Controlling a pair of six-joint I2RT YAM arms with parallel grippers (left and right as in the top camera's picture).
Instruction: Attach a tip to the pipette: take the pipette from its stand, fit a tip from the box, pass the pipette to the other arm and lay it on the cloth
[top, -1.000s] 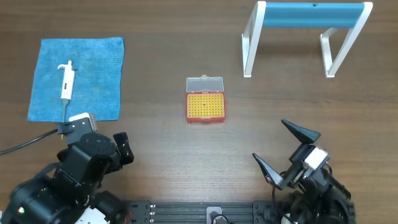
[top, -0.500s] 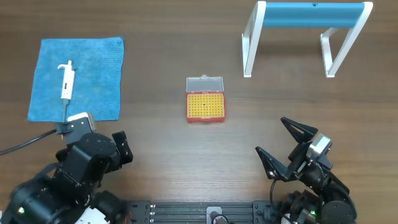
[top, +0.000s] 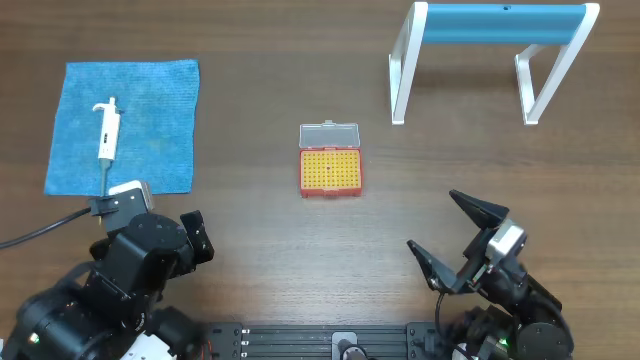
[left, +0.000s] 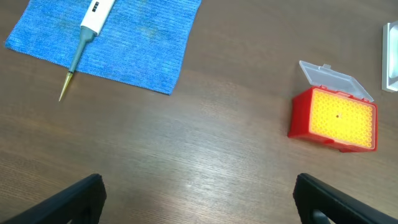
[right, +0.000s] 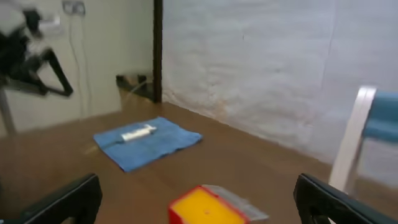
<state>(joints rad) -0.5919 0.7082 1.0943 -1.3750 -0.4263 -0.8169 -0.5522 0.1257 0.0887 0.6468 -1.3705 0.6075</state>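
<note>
Standing nearest, by the arm bases: the left gripper (left: 198, 186), jaws wide apart and holding nothing, and the right gripper (top: 430, 221), likewise spread and empty, both over the table (top: 250, 260). Midway out sits the tip box (top: 330, 171), lid folded back, yellow rack exposed. One dark spot in the rack seems to be a vacant hole, though it is too small to be sure. Farther out on the left lies the cloth (top: 150, 90) with the pipette (top: 105, 134) on it, a yellowish tip fitted. Its long axis runs near-to-far, with the head away from the arms. The tip points toward the left base and pokes just past the cloth's near edge. The pipette lies ahead and left of the left jaws, well apart from them, and the left arm is much the nearer. At the far right is the stand (top: 505, 22), its bar vacant. Judged from this layout, the task looks complete.
</note>
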